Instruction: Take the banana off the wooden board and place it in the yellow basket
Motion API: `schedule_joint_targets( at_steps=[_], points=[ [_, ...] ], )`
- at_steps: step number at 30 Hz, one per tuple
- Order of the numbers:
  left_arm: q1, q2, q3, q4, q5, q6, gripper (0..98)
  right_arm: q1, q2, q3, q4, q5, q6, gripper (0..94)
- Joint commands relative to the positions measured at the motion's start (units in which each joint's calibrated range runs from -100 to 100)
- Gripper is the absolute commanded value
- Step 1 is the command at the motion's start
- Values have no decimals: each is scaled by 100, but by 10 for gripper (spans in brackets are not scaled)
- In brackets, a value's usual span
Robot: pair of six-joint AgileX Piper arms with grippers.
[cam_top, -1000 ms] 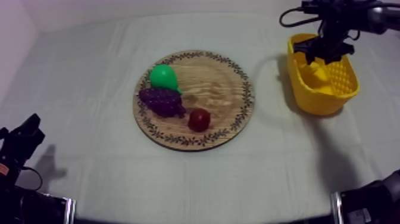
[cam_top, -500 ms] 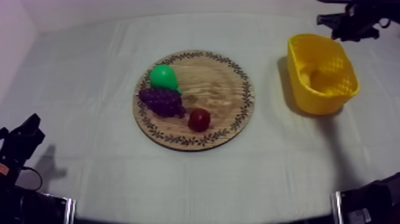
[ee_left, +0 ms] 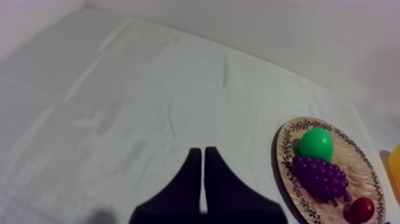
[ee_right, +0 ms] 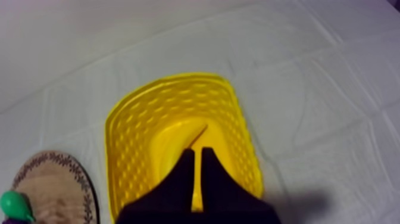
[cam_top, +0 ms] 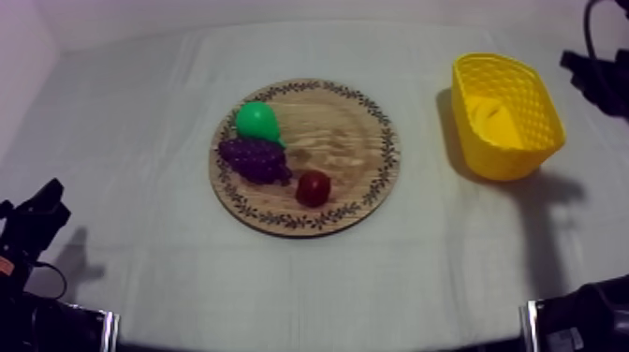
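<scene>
Surface covered by a grey-white cloth, lightly creased. Directly on it: round wooden board with patterned rim, near centre; yellow basket, upright, toward the right side, well apart from the board.

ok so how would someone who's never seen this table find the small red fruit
Find the round wooden board in the middle of the table. Of the three toy fruits on it, the small red fruit lies closest to the near rim, beside the bunch of grapes. It alone is red; the grapes are purple, the pear green.
</scene>
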Motion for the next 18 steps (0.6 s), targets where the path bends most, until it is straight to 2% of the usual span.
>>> schedule_joint_targets(
  at_steps=[1,5,8,16,18],
  points=[
    [-1,-3,3,-1,-2,-1,1,30,-1529,1239,-553,-143,601,9],
    [-1,-3,3,-1,-2,-1,1,105,-2502,1951,-1383,-109,1499,8],
    [-1,-3,3,-1,-2,-1,1,114,-3104,2383,-1727,79,1902,7],
    [-1,-3,3,-1,-2,-1,1,123,-4290,3167,-1937,800,2229,7],
    [-1,-3,3,-1,-2,-1,1,115,-4502,3276,-1899,941,2186,7]
  ],
)
